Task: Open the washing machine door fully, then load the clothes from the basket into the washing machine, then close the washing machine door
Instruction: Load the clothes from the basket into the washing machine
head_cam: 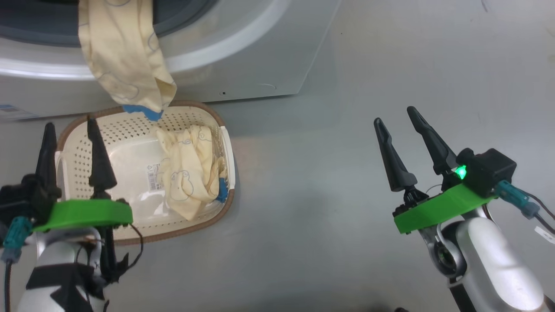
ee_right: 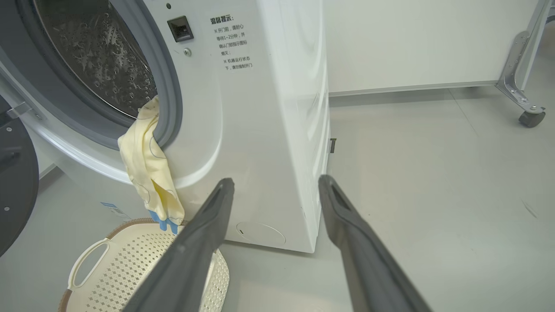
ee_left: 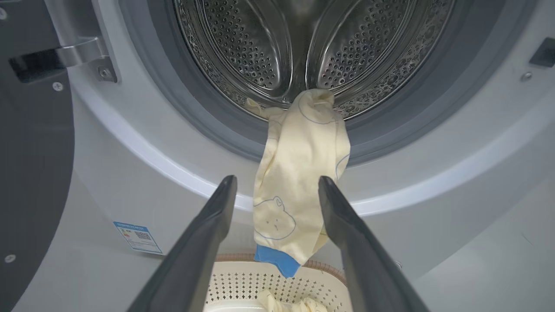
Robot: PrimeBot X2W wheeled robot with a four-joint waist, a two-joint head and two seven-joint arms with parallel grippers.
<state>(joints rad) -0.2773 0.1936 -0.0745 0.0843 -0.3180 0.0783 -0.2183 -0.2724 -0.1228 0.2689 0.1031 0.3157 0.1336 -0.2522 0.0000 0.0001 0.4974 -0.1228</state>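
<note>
- Washing machine [ee_right: 269, 130] on the grey floor [head_cam: 325, 173], white, front-loading, opening uncovered.
- Door [ee_left: 30, 173] swung wide, at the left edge of the left wrist view, dark inner face showing, metal hinge [ee_left: 82, 52] at its upper corner.
- Steel drum [ee_left: 269, 43] shiny and perforated, ringed by a grey gasket [ee_left: 173, 108].
- Hanging garment [ee_left: 299, 186], pale yellow, half in and half out: top end caught at the drum's lower lip, the rest draped over the gasket and down the white front, with a faint outlined bear print.
- Blue hem [ee_left: 275, 259] of that piece dangling at the basket's far rim; touching or not, cannot tell.
- Basket [head_cam: 86, 147] on the floor close against the foot of the machine, cream, perforated, brown-rimmed, white handles at the sides, label sticker [head_cam: 154, 175] on its bottom.
- Crumpled garment [head_cam: 190, 173], also pale yellow, lying in the basket's right half against the wall, a bit of blue at its lower right edge.
- Blue label [ee_left: 138, 237] low on the machine's front, left of the hanging garment.
- Left end effector [head_cam: 70, 125] open, holding nothing, above the basket's left end; in its wrist view the hanging garment framed between the two fingers, apart from both.
- Right end effector [head_cam: 394, 115] open and empty, well to the right of the basket, above the floor, pointed toward the machine's right front corner.
</note>
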